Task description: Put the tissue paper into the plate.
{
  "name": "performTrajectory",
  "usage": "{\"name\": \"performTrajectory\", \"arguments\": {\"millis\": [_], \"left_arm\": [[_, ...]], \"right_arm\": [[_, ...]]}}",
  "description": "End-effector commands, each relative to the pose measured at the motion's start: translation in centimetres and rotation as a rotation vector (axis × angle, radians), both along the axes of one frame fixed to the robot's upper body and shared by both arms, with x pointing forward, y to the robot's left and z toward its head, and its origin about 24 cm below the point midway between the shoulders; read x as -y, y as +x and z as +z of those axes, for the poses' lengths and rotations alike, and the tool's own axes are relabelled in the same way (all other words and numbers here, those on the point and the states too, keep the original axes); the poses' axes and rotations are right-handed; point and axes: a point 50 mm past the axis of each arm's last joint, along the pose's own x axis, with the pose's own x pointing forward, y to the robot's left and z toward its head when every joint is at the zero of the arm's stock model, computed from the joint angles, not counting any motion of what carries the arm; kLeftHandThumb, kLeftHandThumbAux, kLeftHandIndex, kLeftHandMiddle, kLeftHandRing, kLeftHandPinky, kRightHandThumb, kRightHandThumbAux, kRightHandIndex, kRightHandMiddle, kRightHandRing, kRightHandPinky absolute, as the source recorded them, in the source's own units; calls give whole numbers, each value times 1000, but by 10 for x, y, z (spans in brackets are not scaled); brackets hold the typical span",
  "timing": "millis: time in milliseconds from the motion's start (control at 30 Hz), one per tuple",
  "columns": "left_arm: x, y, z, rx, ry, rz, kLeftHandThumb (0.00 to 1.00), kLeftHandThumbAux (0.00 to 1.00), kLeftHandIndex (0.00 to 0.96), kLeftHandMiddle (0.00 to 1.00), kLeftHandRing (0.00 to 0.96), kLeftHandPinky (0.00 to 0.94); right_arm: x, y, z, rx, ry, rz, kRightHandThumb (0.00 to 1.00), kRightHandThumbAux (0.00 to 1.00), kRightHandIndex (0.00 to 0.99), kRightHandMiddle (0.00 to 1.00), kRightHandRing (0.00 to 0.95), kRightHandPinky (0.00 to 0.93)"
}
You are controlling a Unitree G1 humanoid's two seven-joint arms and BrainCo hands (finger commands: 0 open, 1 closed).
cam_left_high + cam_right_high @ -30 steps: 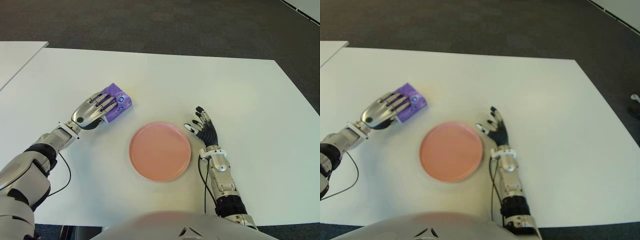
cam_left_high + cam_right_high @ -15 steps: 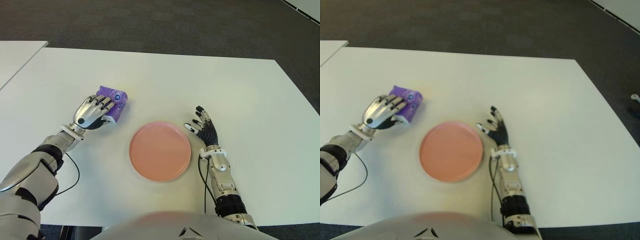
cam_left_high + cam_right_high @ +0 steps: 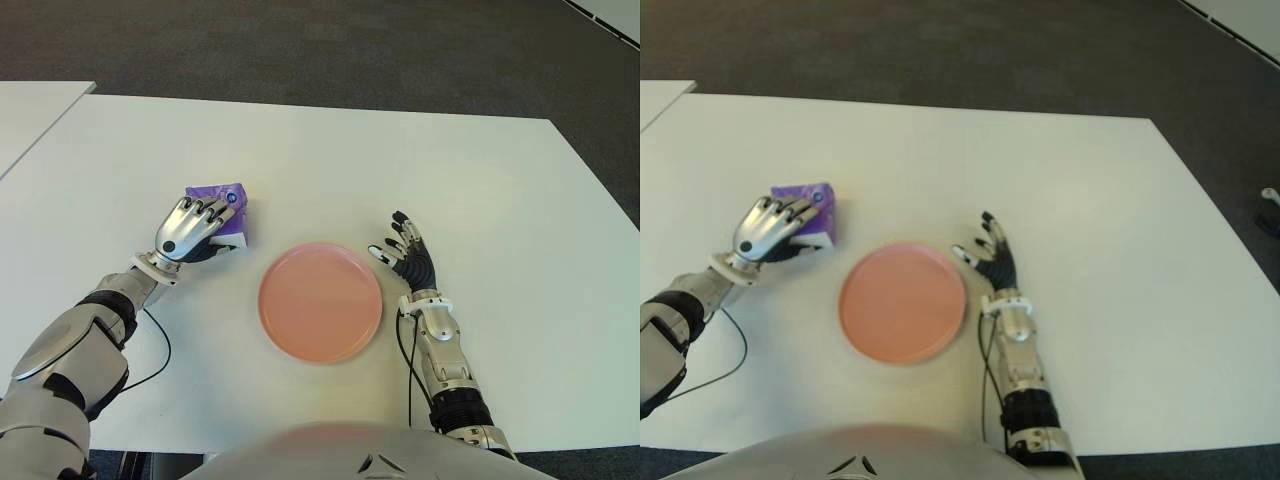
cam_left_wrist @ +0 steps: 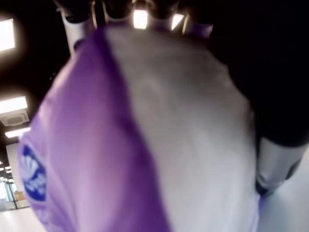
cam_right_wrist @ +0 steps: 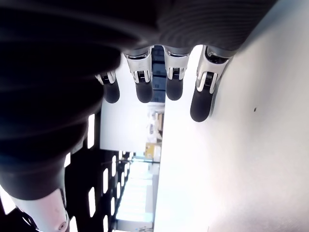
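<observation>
A purple tissue pack (image 3: 222, 200) sits at the left of the white table (image 3: 420, 160), gripped from above by my left hand (image 3: 195, 225), whose fingers curl over it. In the left wrist view the pack (image 4: 120, 145) fills the picture, purple and white, pressed against the palm. The pink plate (image 3: 320, 300) lies to the right of that hand, with nothing on it. My right hand (image 3: 405, 255) shows just right of the plate's rim, fingers spread and holding nothing.
A second white table's corner (image 3: 30, 110) shows at the far left. Dark carpet (image 3: 300, 50) lies beyond the table's far edge. A thin black cable (image 3: 150, 350) trails from my left forearm across the tabletop.
My left hand's fingers have closed over the tissue pack and drawn it a little back and left; the pack has turned from flat to tilted up. The right hand has not moved.
</observation>
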Motion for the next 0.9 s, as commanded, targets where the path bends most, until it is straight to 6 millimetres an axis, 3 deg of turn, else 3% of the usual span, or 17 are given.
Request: {"name": "performTrajectory", "arguments": {"millis": [33,900], "left_arm": [[5,-7,-12,-63,-13,-15,713,706,441,801,798,785],[4,-2,1,57,-72,-31,718,702,443,797,795,795]], "right_arm": [[3,-11,-22,-120,7,-18,162,734,19,40,43,79],[0,-11,-20,-116,6,-16,200,714,25,33,35,66]]}}
